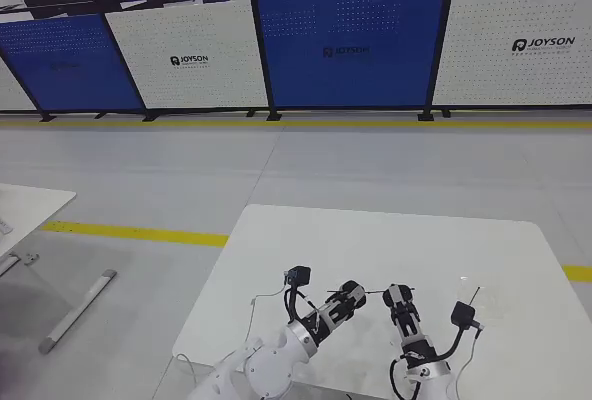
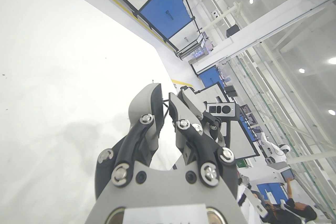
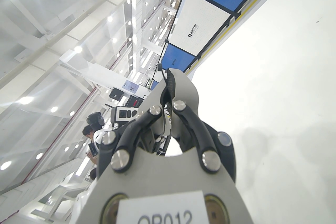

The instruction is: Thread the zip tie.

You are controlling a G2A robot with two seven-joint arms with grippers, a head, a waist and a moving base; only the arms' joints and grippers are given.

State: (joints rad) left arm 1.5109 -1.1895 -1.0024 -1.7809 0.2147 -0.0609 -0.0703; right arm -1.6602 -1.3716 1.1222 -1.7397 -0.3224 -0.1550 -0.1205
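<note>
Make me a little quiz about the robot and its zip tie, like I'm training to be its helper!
1. True or false: the right pincer is shut on the thin black plastic zip tie.
2. Pick one: the left pincer hangs over A) the white rectangular table, B) a blue bin, C) a green mat.
3. Count: how many pincers hang over the table?

Key: 1 true. 2 A. 3 two.
</note>
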